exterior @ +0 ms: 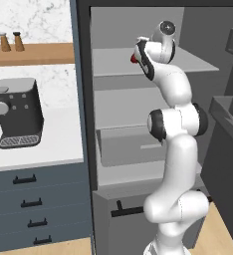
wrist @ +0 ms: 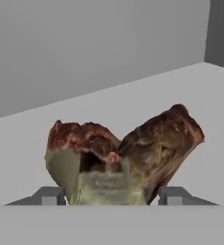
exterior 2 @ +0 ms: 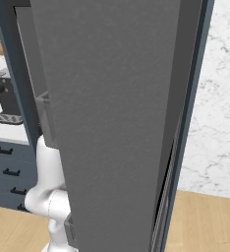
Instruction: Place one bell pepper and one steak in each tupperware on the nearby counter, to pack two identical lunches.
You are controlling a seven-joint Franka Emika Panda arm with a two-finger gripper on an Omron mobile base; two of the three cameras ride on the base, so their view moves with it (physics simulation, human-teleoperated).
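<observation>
Left base view: from behind-left, facing the open fridge [exterior: 138,99] and counter [exterior: 39,144]. Right base view: from behind-right, close against the fridge door [exterior 2: 117,123]; coffee machine [exterior: 16,112] shared. Hand view: close on the steak [wrist: 128,153], along the shelf [wrist: 109,110].

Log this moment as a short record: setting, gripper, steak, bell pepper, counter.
setting: open fridge, arm reaching onto its upper shelf
gripper: fingertips either side of the steak, not yet closed on it
steak: on the shelf, between the fingers
bell pepper: a red bit showing beside the wrist on the same shelf
counter: white, left of the fridge, coffee machine on it
</observation>
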